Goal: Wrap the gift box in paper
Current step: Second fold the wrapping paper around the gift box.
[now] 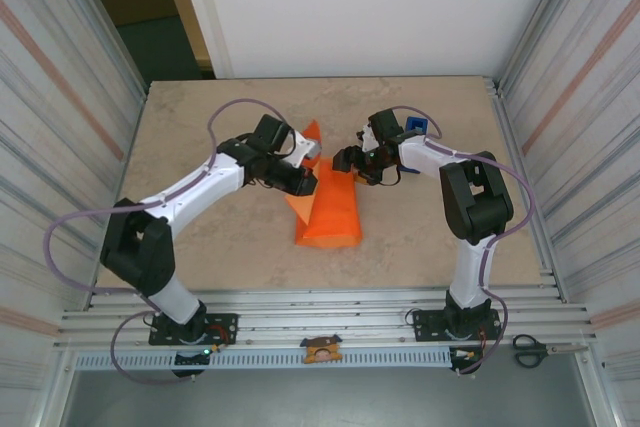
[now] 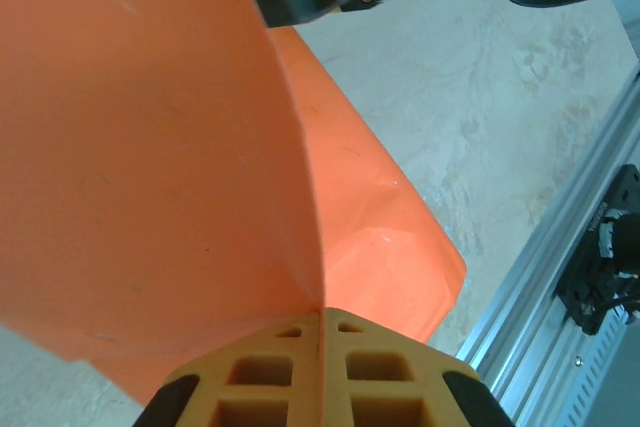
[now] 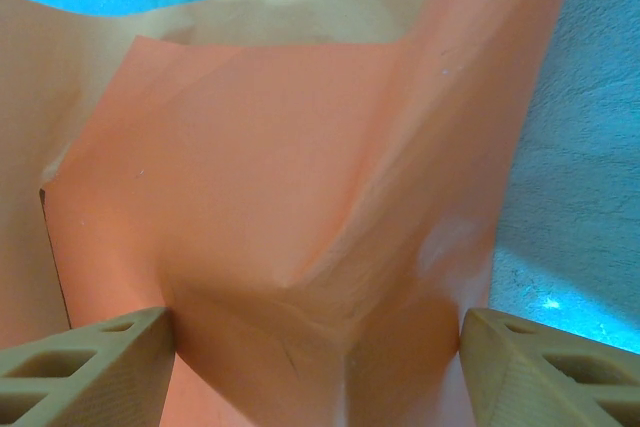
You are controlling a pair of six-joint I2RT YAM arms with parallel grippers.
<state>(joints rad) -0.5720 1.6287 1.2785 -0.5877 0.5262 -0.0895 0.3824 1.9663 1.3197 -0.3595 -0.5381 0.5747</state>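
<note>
- Left wrist: my left gripper [image 2: 320, 319] is nearest, clenched on a lifted edge of the paper [image 2: 150, 147], which rises away from the jaws.
- Right wrist: my right gripper [image 3: 318, 352] is closed on the paper-covered box, jaws held wide by it.
- Top: the paper is tented between both grippers, mid-table [image 1: 200, 237]. I cannot see the gift box and judge it lies underneath.
- Risk: a hard left pull could tear the sheet or drag it off the box.

Top view looks steeply down from high; both wrist views, very close, share the paper [image 1: 332, 215].
</note>
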